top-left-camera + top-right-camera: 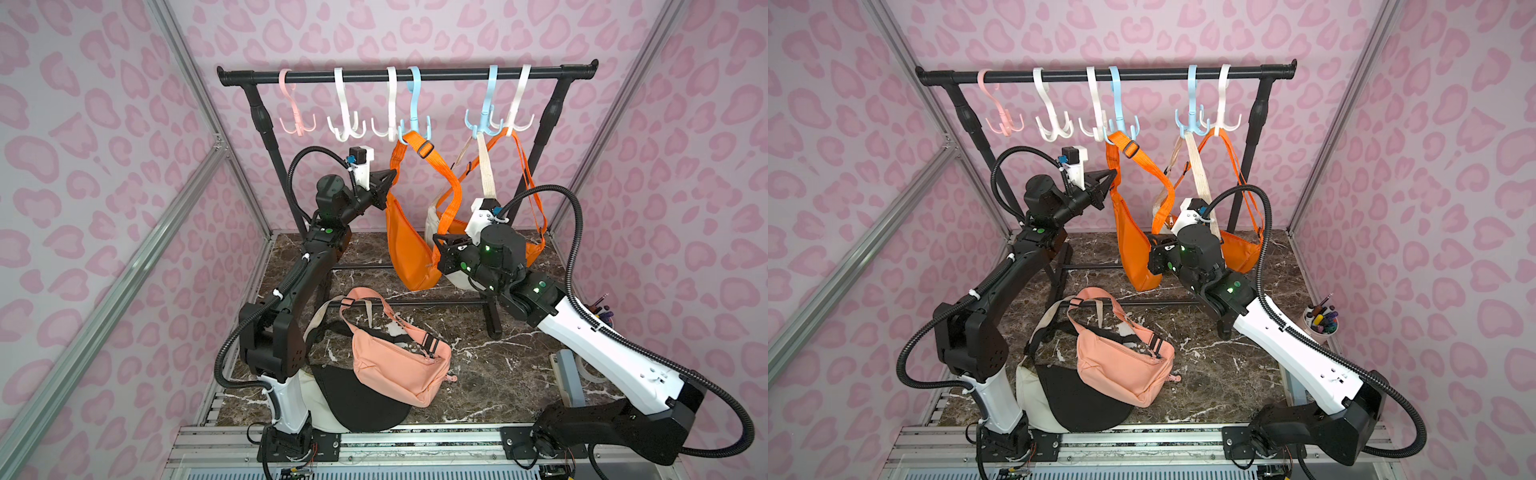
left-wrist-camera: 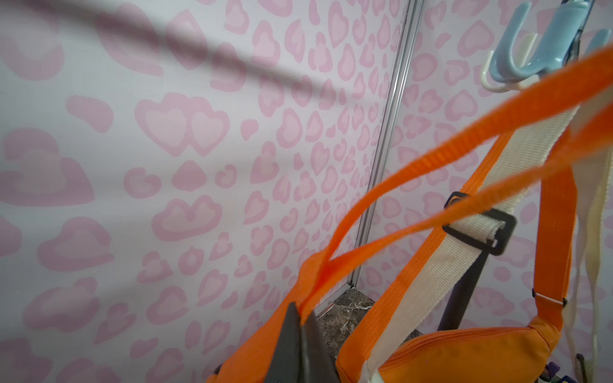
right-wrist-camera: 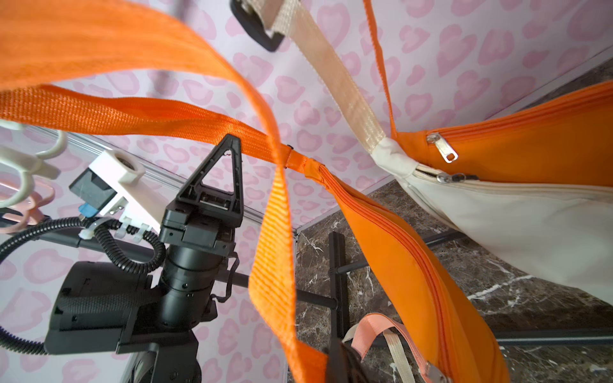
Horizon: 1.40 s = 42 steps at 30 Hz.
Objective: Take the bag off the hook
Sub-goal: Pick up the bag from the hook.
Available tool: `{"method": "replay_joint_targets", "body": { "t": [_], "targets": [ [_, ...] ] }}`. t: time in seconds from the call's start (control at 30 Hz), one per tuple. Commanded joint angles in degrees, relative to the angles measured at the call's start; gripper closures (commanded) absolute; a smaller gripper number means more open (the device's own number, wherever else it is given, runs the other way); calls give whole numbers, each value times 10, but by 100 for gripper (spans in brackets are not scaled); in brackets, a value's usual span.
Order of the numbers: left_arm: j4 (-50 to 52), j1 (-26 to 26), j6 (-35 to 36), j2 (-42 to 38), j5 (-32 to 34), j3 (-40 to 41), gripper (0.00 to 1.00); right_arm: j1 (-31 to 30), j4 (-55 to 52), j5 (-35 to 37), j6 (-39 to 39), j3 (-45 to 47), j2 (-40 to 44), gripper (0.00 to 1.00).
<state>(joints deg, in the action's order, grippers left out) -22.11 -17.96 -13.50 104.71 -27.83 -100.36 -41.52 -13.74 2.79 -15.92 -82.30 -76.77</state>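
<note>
The orange bag (image 1: 405, 245) (image 1: 1133, 253) hangs by its orange strap (image 1: 453, 183) from a blue hook (image 1: 414, 120) (image 1: 1120, 124) on the black rail in both top views. My left gripper (image 1: 392, 178) (image 1: 1113, 176) is shut on the strap where it meets the bag's upper end; the wrist view shows the dark fingers (image 2: 292, 335) pinching orange webbing (image 2: 414, 179). My right gripper (image 1: 435, 243) (image 1: 1152, 245) is shut on the other run of the strap (image 3: 275, 238) by the bag's lower end, and its tips (image 3: 331, 359) sit at the frame edge.
A second orange bag (image 1: 532, 249) and a cream bag (image 1: 434, 220) hang from the right-hand hooks (image 1: 482, 120), right behind my right arm. A peach bag (image 1: 399, 365), a black bag (image 1: 357, 399) and a cream one lie on the marble table (image 1: 498, 374). A pen cup (image 1: 1320, 320) stands at the right wall.
</note>
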Motion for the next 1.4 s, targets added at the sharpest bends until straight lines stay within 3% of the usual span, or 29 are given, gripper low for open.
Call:
{"method": "replay_joint_targets", "body": {
  "t": [0.0, 0.9, 1.37],
  "targets": [
    [-5, -1, -11, -34, 28, 18, 96, -3, -14, 9, -4, -20, 4, 100],
    [141, -1, -177, -196, 120, 68, 96, -122, -93, 127, 111, -279, -51, 100],
    [205, -5, -213, -195, 125, -12, 96, -133, -58, 165, 167, -329, -51, 100]
  ]
}}
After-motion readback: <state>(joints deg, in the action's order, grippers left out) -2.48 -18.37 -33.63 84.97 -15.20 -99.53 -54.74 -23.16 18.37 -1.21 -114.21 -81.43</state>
